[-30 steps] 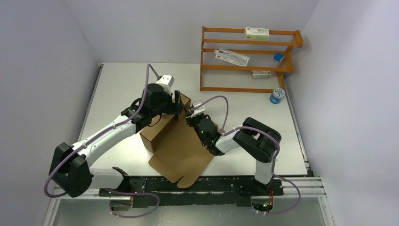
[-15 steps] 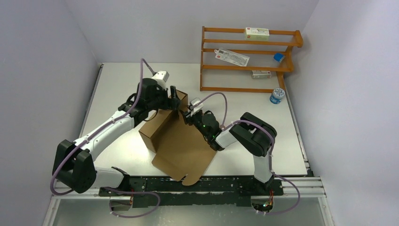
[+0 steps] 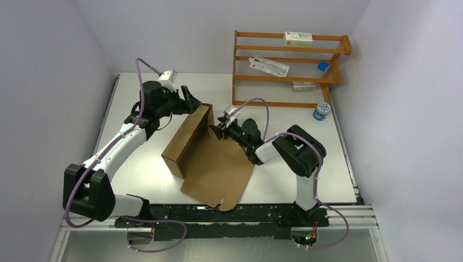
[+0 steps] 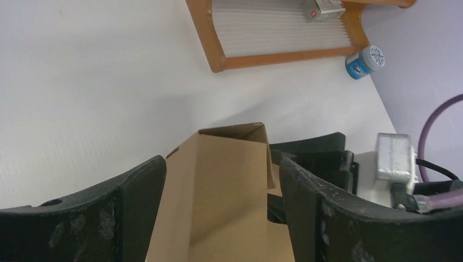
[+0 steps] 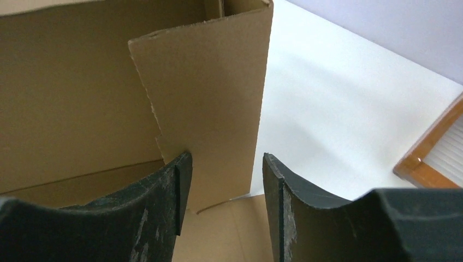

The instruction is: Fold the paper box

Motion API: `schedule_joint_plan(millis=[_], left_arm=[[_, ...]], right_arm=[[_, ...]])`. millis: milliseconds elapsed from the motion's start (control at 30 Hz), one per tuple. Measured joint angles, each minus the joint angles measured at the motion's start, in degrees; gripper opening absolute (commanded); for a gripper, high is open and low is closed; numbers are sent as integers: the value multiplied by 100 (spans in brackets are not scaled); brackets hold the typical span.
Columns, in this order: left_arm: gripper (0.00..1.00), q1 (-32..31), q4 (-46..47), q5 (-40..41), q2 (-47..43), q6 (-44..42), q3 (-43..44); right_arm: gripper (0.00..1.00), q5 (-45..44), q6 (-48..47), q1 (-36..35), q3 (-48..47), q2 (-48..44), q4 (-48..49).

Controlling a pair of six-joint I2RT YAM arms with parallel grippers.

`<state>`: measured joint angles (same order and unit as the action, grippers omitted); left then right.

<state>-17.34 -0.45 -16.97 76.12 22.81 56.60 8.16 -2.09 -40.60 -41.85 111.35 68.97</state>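
The paper box (image 3: pixel 215 166) is brown cardboard lying mid-table, with its long left wall (image 3: pixel 185 136) folded upright and a wide panel flat toward the near edge. My left gripper (image 3: pixel 191 101) hovers open just beyond the box's far corner, touching nothing. From the left wrist the wall (image 4: pixel 229 180) shows between and below the spread fingers (image 4: pixel 136 202). My right gripper (image 3: pixel 220 127) sits low at the far end of the box, open. In the right wrist view a short end flap (image 5: pixel 207 93) stands upright just ahead of the gap between its fingers (image 5: pixel 164 196).
A wooden rack (image 3: pixel 289 71) stands at the back right with small white cartons on its shelves. A blue jar (image 3: pixel 321 111) with a white lid stands beside its right foot, and both show in the left wrist view as rack (image 4: pixel 218 54) and jar (image 4: pixel 363 61).
My left gripper has pulled back and to the left, off the box's far corner. My right gripper has opened wider and shifted toward the far end. The box turned slightly.
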Motion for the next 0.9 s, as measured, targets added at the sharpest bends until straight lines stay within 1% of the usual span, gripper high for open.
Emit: schedule_joint_plan(millis=[100, 233, 333, 467, 567, 700, 900], left_arm=[[80, 125, 85, -83, 243, 28, 125], [76, 168, 199, -260, 682, 98, 146], [73, 170, 321, -474, 953, 177, 103], [67, 177, 494, -702, 1064, 205, 87], [66, 177, 544, -841, 1091, 201, 85], [65, 177, 542, -955, 1106, 160, 85], [64, 177, 573, -1051, 1167, 144, 87]], right_arm=[[54, 284, -39, 70, -184, 2, -87], [52, 723, -79, 140, -361, 2, -153], [51, 1071, -151, 195, -492, 2, -387], [50, 1423, -315, 238, -603, 2, -732], [49, 1788, -372, 389, -658, 0, -1021], [50, 2273, -492, 682, -839, -142, -1788], [54, 2778, -914, 901, -1012, -1016, -3373]])
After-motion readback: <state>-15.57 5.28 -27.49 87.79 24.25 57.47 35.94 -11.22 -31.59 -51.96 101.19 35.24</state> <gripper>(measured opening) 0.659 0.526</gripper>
